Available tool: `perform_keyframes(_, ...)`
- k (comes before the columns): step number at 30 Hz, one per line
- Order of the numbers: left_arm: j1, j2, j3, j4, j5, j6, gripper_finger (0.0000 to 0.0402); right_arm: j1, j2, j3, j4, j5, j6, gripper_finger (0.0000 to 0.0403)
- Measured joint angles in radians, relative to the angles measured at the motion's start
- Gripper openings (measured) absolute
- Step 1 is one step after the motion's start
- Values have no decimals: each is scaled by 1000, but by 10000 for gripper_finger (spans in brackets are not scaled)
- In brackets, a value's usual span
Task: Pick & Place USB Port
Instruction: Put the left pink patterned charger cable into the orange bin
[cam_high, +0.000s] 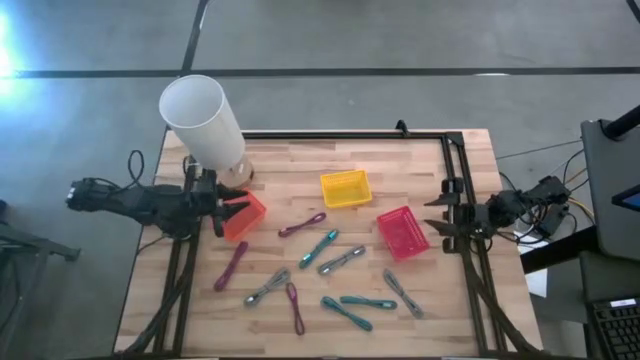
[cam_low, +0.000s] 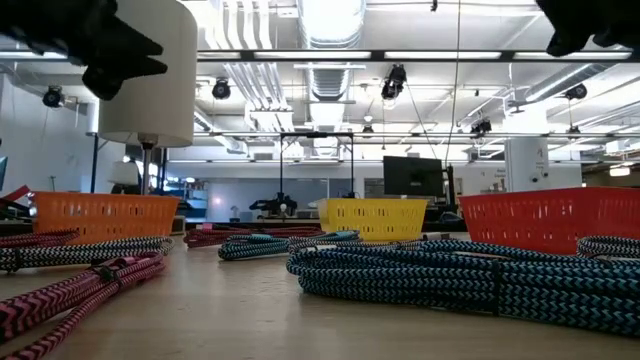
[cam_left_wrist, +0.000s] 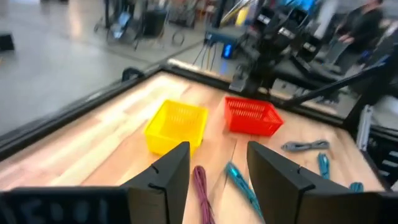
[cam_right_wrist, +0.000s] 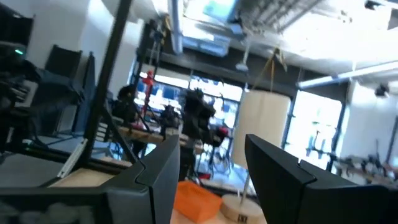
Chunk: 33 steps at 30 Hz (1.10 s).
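Wooden bench planks are carrying everything in the high view. Three baskets are sitting across the middle: an orange basket on the left, a yellow basket near the centre and a red basket on the right. Bundled cables are lying loose on the near half: a purple cable, a teal cable, a grey cable, a magenta cable and several more. The left tool is hovering at the orange basket's edge with its fingers standing apart and nothing between them. The right tool is waiting just beside the red basket, likewise spread and empty. A white lamp is standing at the far left corner.

Moving to the low view, the three baskets are lining up across the middle distance, and a blue-and-black braided cable is filling the foreground, with a pink braided cable to its side.

Moving to the left wrist view, the two dark fingers are standing well apart, gripping nothing. The purple and teal cables are lying on the bench beyond them, with the yellow and red baskets farther on.

Moving to the right wrist view, the fingers are also held apart and empty. The orange basket and the lamp's base are showing between them, far across the bench.
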Motion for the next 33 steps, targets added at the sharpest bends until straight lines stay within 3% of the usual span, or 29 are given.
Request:
perform_keyframes(6, 0, 213, 162, -107, 32, -68, 161, 0, 22, 0, -39, 53, 70, 176)
perform_keyframes(14, -1, 433, 381, -441, 179, -290, 161, 0, 30, 13, -109, 129, 178, 176)
perform_keyframes(20, -3, 543, 398, -528, 376, -470, 161, 0, 75, 69, -217, 139, 299, 190)
perform_keyframes(25, -11, 610, 361, -533, 451, -540, 161, 0, 230, 161, -214, 141, 328, 198)
perform_keyframes(33, -52, 670, 352, -529, 455, -615, 161, 0, 606, 355, -296, 154, 377, 199)
